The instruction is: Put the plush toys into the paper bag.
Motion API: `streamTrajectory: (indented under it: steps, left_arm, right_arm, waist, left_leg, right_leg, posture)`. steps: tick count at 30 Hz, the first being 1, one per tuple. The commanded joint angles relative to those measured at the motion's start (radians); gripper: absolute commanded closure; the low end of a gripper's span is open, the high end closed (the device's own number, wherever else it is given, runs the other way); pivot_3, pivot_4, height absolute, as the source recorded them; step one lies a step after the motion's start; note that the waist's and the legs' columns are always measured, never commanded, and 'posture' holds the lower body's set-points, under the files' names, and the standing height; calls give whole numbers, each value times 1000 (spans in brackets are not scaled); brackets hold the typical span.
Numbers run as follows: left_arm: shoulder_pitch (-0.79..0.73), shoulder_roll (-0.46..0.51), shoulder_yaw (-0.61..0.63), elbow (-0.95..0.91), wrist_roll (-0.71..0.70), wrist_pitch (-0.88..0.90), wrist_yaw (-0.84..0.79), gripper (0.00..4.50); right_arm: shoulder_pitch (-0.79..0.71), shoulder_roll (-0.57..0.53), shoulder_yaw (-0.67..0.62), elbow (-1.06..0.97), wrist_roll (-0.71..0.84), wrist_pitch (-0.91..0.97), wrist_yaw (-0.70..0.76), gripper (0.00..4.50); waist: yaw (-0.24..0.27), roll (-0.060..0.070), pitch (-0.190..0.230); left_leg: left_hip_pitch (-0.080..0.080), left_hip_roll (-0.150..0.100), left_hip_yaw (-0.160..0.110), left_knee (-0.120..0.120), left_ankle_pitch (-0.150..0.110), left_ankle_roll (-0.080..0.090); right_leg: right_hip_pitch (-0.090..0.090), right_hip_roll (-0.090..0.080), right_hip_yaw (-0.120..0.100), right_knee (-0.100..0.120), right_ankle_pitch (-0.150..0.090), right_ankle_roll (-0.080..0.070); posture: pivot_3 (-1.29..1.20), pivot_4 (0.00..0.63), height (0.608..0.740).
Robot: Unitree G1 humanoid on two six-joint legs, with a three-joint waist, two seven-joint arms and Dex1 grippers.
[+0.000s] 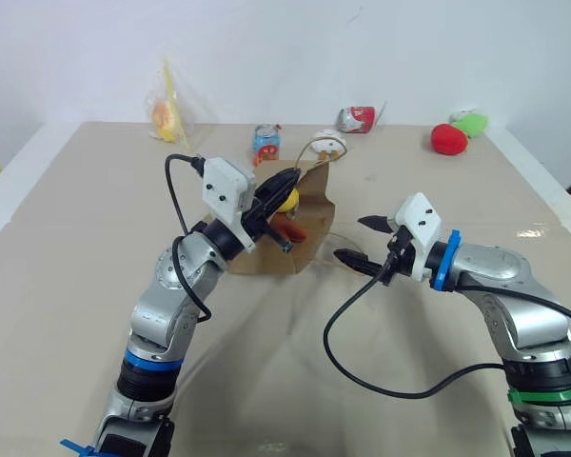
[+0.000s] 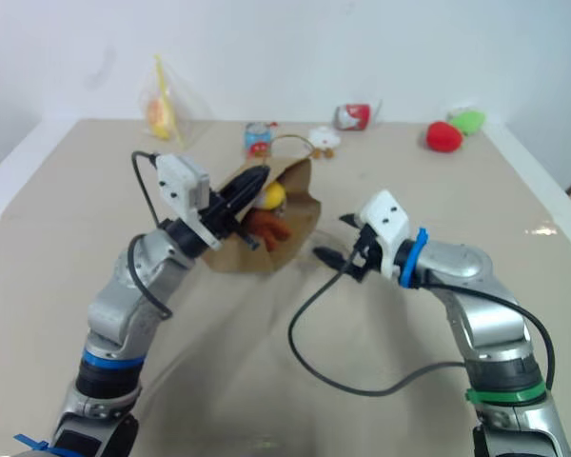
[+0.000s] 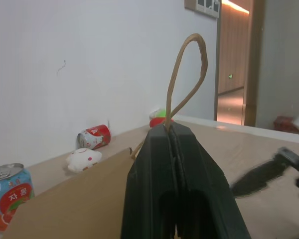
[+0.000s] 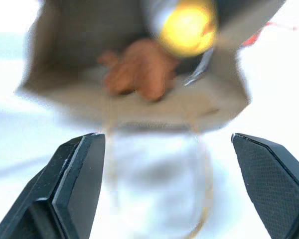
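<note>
paper bag (image 1: 309,205) is lying on its side mid-counter (image 1: 76,219), mouth facing the right claw (image 1: 363,240), which is hanging just short of it, spread wide, gripping nothing. left claw (image 1: 278,205) is pinching shut on the bag's upper rim by the handle (image 3: 187,74). orange-brown plush (image 4: 139,69) and white-and-yellow plush (image 4: 187,27) are sitting inside the bag

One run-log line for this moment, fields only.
left gripper: shut on paper bag handle | right gripper: open, empty, beside bag mouth | orange-brown plush and white-and-yellow plush: inside bag
</note>
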Motion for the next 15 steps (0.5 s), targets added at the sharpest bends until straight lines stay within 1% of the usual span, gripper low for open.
streamTrajectory:
  steps: [1, 6, 10, 13, 14, 15]
  left_arm:
    - [-11, 1, 4, -31, -8, -15, -5, 4500]
    - [-11, 1, 4, -30, -7, -16, -5, 4500]
    - [-10, 0, 3, -36, -5, -13, 0, 4500]
    - [-8, 1, 2, -38, -4, -11, 1, 4500]
    - [-8, 2, 3, -38, -4, -11, 1, 4500]
    - [-8, 3, 3, -38, -3, -11, 1, 4500]
  right_arm:
    - [9, -22, 8, -61, 8, -22, 17, 123]
    - [25, -13, 63, -34, -52, -81, -6, 123]
    - [27, 20, 118, 56, -142, -149, -64, 123]
    - [11, 37, 139, 107, -176, -177, -81, 123]
    - [12, 35, 148, 121, -194, -195, -84, 330]
    - [16, 32, 153, 130, -212, -213, -88, 631]
  waist:
    - [0, 0, 0]
    - [0, 0, 0]
    - [2, 0, 0]
    - [2, 0, 0]
    - [2, 0, 0]
    - [2, 0, 0]
  left_leg:
    - [0, 0, 0, 0, 0, 0]
    - [2, 1, -1, 0, 1, 0]
    - [2, 1, -1, 0, 0, 0]
    - [1, 0, 0, 0, 0, 0]
    - [1, 0, 0, 0, 0, 0]
    - [1, 0, 0, 0, 0, 0]
  right_leg:
    - [0, 0, 0, 0, 0, 0]
    - [1, 1, -1, 1, 0, 0]
    - [1, 1, -1, 0, 0, 0]
    - [1, 0, 0, 0, 0, 0]
    - [1, 0, 0, 0, 0, 0]
    - [1, -1, 0, 0, 0, 0]
  posture:
    - [0, 150, 740]
    - [0, 150, 740]
    - [0, 150, 740]
    - [0, 150, 740]
    - [0, 150, 740]
    - [0, 150, 740]
